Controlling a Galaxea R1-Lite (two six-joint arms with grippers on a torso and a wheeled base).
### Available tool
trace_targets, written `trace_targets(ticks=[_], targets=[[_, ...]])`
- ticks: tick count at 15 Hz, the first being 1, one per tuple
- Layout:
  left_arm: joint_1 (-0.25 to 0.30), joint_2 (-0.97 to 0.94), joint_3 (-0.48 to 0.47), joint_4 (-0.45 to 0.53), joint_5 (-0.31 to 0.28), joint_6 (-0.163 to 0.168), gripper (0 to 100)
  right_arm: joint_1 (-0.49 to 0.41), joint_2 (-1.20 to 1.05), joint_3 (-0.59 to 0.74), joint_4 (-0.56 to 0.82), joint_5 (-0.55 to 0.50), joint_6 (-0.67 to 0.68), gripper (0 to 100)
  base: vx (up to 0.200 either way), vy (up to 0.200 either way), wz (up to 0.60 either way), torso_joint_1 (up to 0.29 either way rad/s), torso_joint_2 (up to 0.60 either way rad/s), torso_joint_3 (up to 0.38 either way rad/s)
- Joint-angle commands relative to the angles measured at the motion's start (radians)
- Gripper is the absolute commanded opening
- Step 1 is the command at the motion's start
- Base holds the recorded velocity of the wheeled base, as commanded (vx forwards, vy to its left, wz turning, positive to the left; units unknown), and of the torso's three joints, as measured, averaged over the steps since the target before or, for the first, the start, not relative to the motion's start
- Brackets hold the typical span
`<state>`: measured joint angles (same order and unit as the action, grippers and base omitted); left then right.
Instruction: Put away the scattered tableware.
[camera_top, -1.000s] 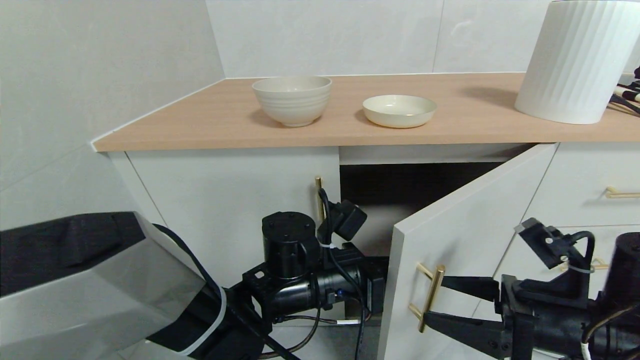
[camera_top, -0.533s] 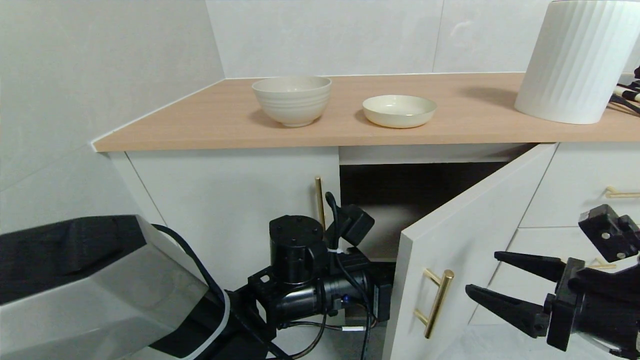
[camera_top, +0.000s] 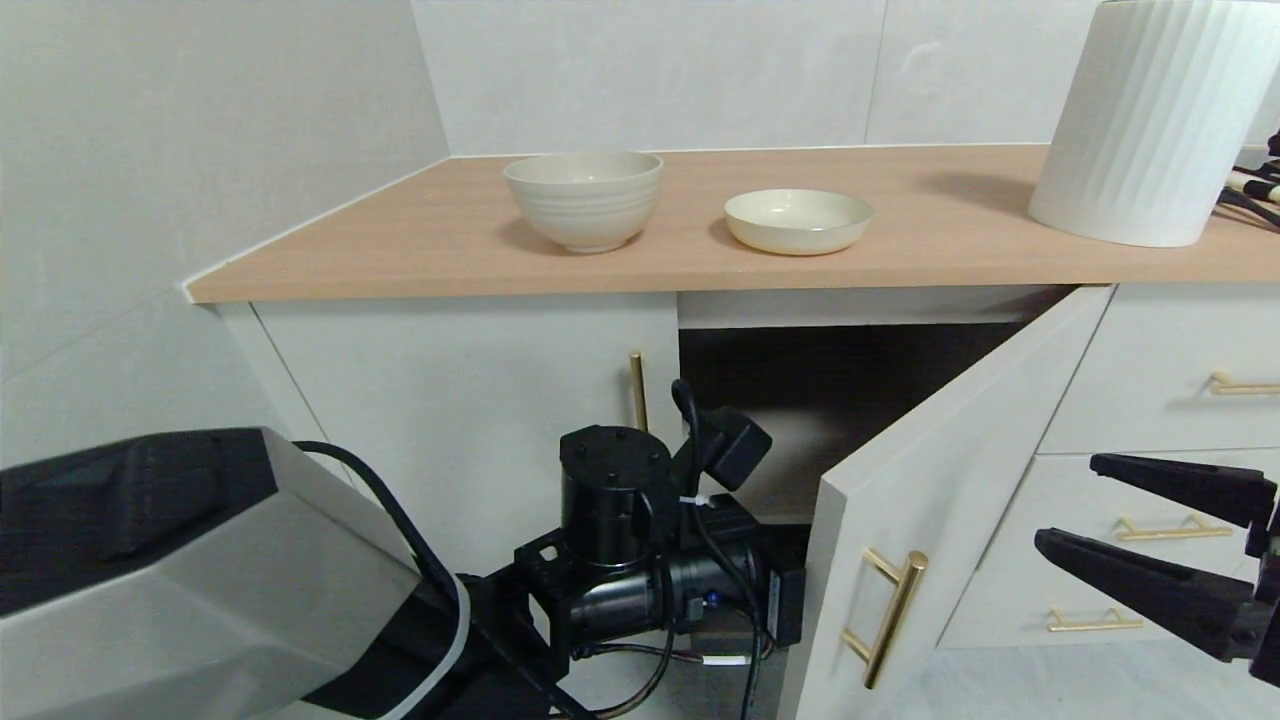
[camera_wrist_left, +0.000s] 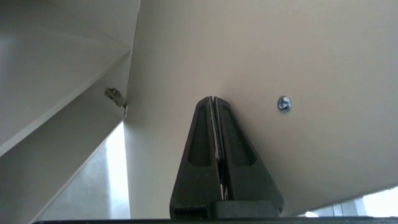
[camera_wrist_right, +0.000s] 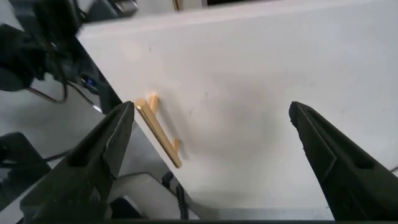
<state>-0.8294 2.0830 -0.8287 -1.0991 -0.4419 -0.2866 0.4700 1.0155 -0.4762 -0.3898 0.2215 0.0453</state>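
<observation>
The cabinet door (camera_top: 940, 470) stands partly open, so I judge that only the opening step is done. The bowl (camera_top: 584, 200) and the shallow dish (camera_top: 798, 221) sit on the countertop (camera_top: 400, 250), well above both grippers and untouched, and have yet to go inside. The right gripper (camera_top: 1068, 502) is spread wide and empty, near the door's gold handle (camera_top: 885, 617) but apart from it. The left gripper (camera_wrist_left: 212, 106) has its fingers pressed together on nothing, its tip close to what seems to be the door's inner face.

Desk up top, cupboard beneath

We see the bowl (camera_top: 584, 200) left of the dish (camera_top: 798, 221) on the desk (camera_top: 400, 240), with the canister (camera_top: 1150, 120) at upper right. The cupboard door (camera_top: 930, 480) is at lower right, and the right tool (camera_top: 1068, 500) is beside it.
</observation>
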Motion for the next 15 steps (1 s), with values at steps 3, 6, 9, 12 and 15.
trace_targets(ticks=[3,6,9,12,15], targets=[[-0.004,-0.001,-0.055,0.058,0.002,0.0,0,-0.001,-0.035,-0.004,0.0,-0.001,0.001,100,-0.2,0.0,0.0,0.002,0.0,0.006],[-0.005,0.016,-0.136,0.153,0.003,-0.002,0,-0.002,-0.051,-0.005,0.0,-0.005,0.001,100,0.0,0.0,0.0,0.0,0.0,0.0],[-0.005,0.042,-0.205,0.219,0.035,0.0,0,-0.007,-0.072,-0.032,0.0,-0.008,0.002,100,0.0,0.0,0.0,0.0,0.0,0.0],[-0.019,0.04,-0.228,0.246,0.061,0.0,0,-0.005,-0.069,-0.078,0.0,-0.01,0.004,100,0.0,0.0,0.0,0.0,0.0,0.0],[-0.143,0.04,-0.268,0.249,0.123,0.0,0,-0.005,-0.072,-0.13,0.0,-0.01,0.024,100,0.0,0.0,0.0,0.0,0.0,0.0]])
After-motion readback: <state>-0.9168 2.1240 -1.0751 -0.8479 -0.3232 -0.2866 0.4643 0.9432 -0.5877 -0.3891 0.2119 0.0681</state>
